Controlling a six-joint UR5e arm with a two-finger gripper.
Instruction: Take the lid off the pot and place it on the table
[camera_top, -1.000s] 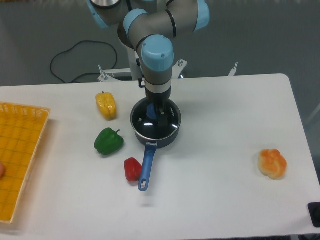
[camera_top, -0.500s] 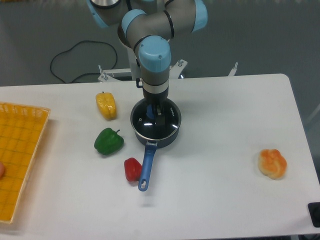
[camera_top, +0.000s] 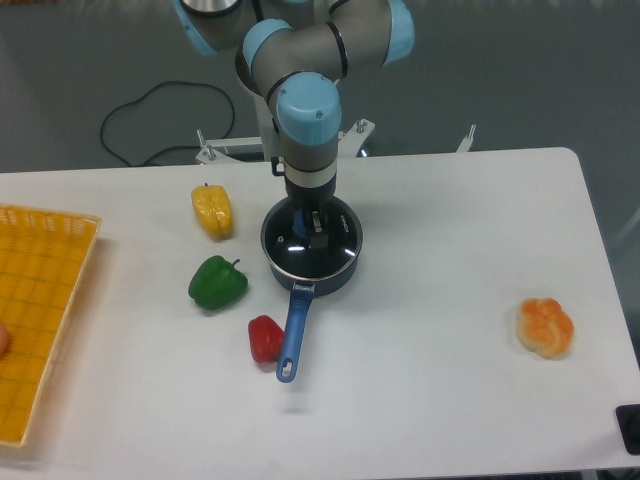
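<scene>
my gripper (camera_top: 309, 222) is holding still over the lid (camera_top: 312, 240) on the pot (camera_top: 318, 275); i cannot tell if its fingers clasp the knob.

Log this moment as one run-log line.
phase: grasping lid | gripper: at knob, closure unclear | lid: on pot | table: lid not placed

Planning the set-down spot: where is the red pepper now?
The red pepper lies front-left of the pot, just left of its blue handle, below the green pepper.
</scene>
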